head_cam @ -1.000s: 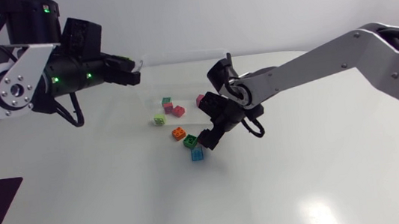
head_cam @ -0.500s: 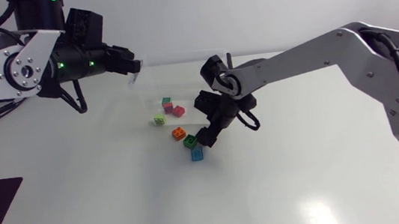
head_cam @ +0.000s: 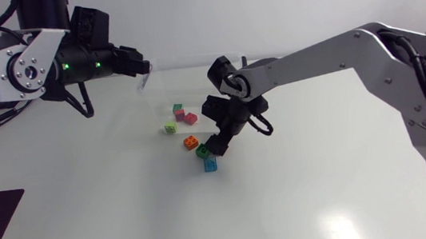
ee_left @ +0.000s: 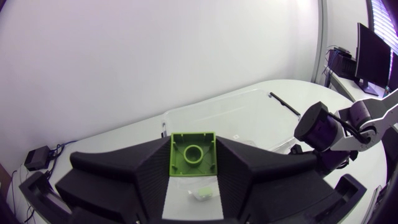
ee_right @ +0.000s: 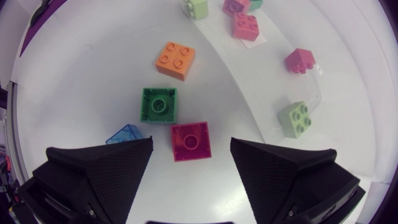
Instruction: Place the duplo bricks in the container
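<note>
Lying outside the container [ee_left: 219,103]: four bricks [ee_right: 175,60] — left gripper [head_cam: 139,67] clamps a green brick [ee_left: 193,154], right gripper [head_cam: 218,145] gapes wide over a magenta brick [ee_right: 191,141].

White worktop [head_cam: 310,197], smooth and a bit glossy. Loose on it, bunched near the middle: orange brick [head_cam: 191,143], green brick [head_cam: 203,151] just beside it, see-through blue brick [head_cam: 211,165] right next to the green, and a magenta brick [ee_right: 191,141] by the green one too. Further back sit a pale green brick [head_cam: 170,128] and a pink brick [head_cam: 190,118], near the clear container [ee_left: 236,112] standing on the far part. Can't tell if the pink one's inside it or beside it.
</note>
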